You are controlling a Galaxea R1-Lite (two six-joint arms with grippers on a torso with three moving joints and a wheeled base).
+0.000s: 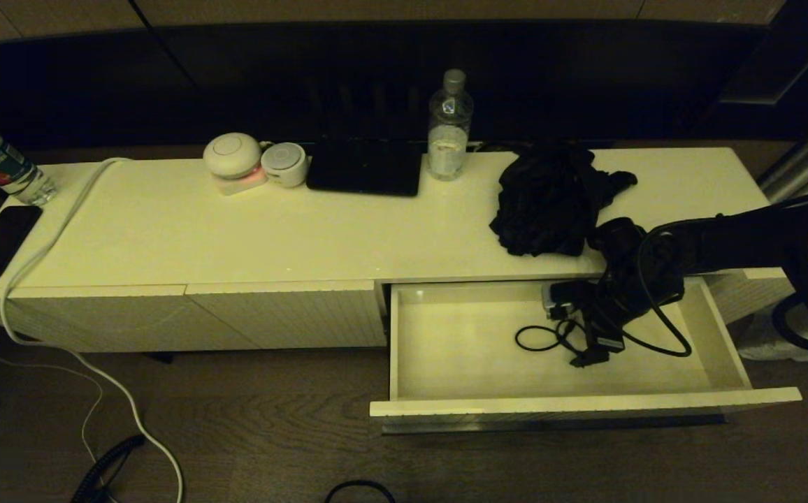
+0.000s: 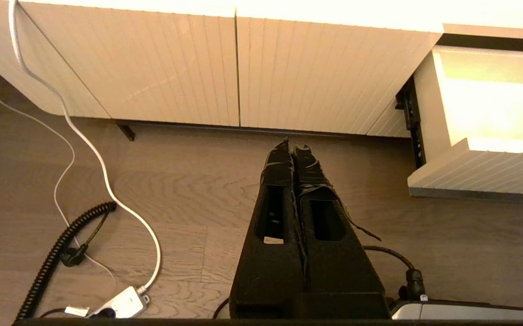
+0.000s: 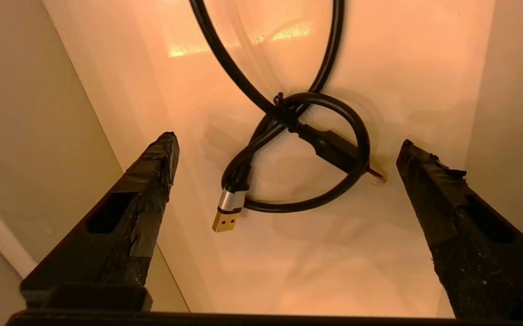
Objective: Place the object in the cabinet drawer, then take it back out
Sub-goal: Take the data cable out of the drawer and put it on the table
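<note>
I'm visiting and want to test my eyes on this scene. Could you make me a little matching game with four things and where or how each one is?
Things:
1. black cable
2. right end effector
3. left end effector
4. black cloth

States or places:
A. fingers pressed together, over the wooden floor
B. bunched up on the cabinet top
C. lying loose on the drawer's white floor
D. fingers spread wide, inside the cabinet drawer

Pairs: 1-C, 2-D, 3-A, 4-B

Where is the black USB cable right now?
The black USB cable lies on the open cabinet drawer floor, right of centre, below the open right end effector.
</note>
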